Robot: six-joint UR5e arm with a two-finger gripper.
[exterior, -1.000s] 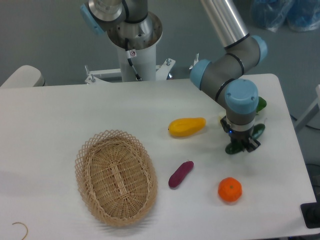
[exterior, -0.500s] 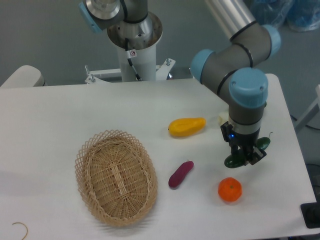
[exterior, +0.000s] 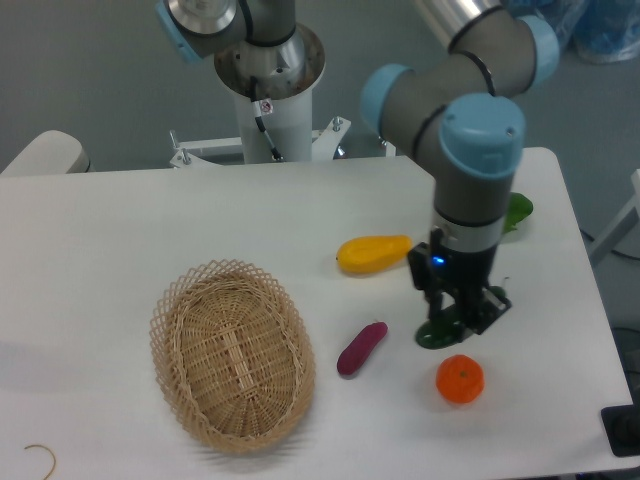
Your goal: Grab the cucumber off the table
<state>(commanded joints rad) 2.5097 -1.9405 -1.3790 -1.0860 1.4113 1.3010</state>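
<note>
The dark green cucumber (exterior: 436, 334) hangs above the white table (exterior: 120, 230), gripped between the fingers of my gripper (exterior: 455, 318). Its lower left end shows below the fingers and its upper right end peeks out to the right; the middle is hidden behind the gripper body. The gripper is shut on it and sits right of the table's middle, just above the orange fruit (exterior: 459, 379) and right of the purple piece (exterior: 361, 347).
A yellow fruit (exterior: 373, 253) lies left of the gripper. A wicker basket (exterior: 231, 352) stands at the front left. A light-green leafy vegetable (exterior: 517, 211) peeks out behind the arm at the right. The robot base (exterior: 268, 90) rises at the back.
The gripper has moved left and toward the front with the cucumber held in it, lifting it clear of the table, and the arm now hides less of the leafy vegetable.
</note>
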